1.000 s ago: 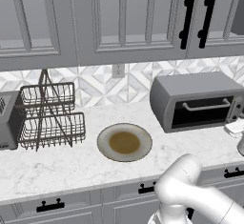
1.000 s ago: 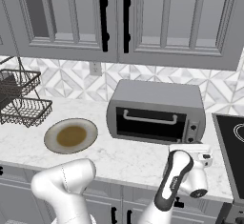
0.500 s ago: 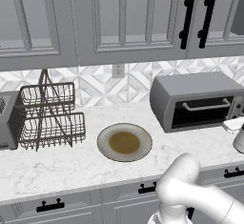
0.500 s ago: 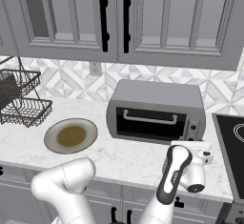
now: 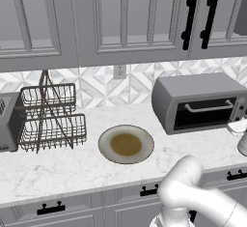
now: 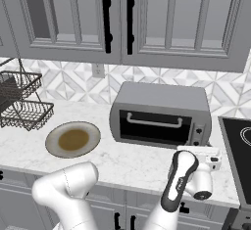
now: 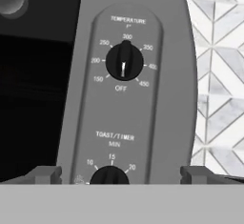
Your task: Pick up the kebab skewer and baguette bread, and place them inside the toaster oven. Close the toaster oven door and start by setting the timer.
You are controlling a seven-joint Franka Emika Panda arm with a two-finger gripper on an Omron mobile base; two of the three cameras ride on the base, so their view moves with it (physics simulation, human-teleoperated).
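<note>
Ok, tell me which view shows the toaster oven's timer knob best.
The hand view: the timer knob sits close between the open gripper's fingertips, under its minute marks, though partly cut off. In the right base view the knobs are tiny dots on the toaster oven; the left base view shows less.

We find the fingers (image 7: pixel 45 174) spread wide before the toaster oven (image 6: pixel 159 114) control panel, one on each side of the timer knob (image 7: pixel 109 175), with bare panel between knob and temperature knob (image 7: pixel 124 62). The toaster oven door (image 6: pixel 154 126) is shut. Open table (image 5: pixel 72 165) surrounds the plate (image 5: pixel 126 144); the wire rack (image 5: pixel 48 117) blocks the left end.
</note>
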